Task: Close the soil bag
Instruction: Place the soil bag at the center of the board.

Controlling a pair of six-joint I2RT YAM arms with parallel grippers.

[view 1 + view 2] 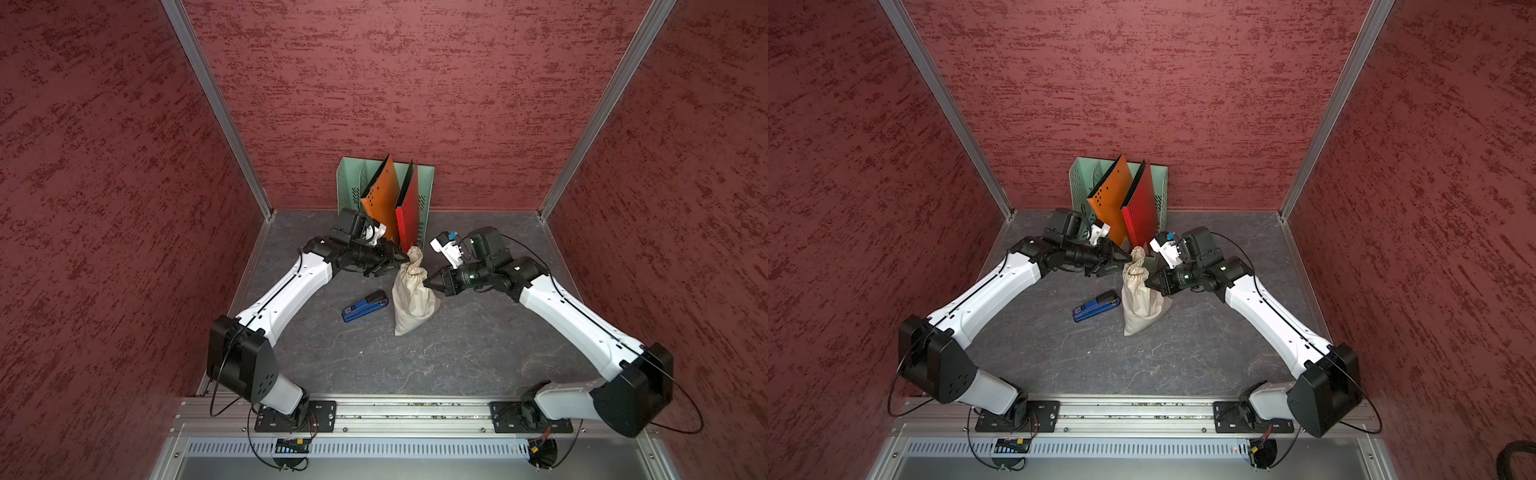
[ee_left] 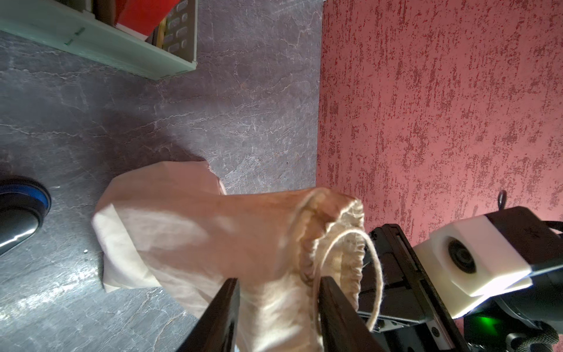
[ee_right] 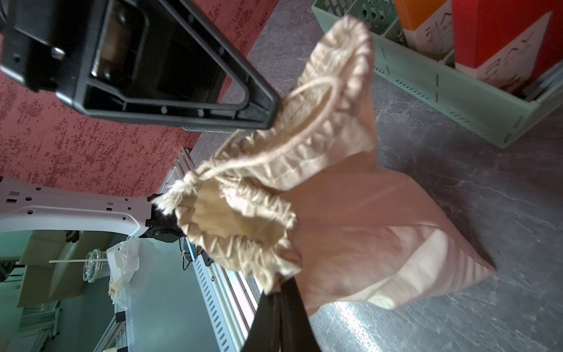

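The soil bag (image 1: 413, 301) (image 1: 1144, 305), a cream cloth sack, stands on the grey floor mid-cell. Its ruffled neck is partly gathered and the mouth (image 3: 213, 219) still gapes. My left gripper (image 1: 405, 257) (image 2: 278, 279) is at the top of the neck, jaws half apart, with cloth filling the gap between them. A thin cord loop (image 2: 376, 262) hangs beside one finger. My right gripper (image 1: 427, 282) (image 3: 281, 285) comes in from the other side and is shut on the ruffled rim of the bag.
A green file rack (image 1: 424, 183) with an orange folder (image 1: 380, 195) and a red folder (image 1: 409, 216) stands just behind the bag at the back wall. A blue stapler (image 1: 365, 306) lies left of the bag. Red walls enclose three sides.
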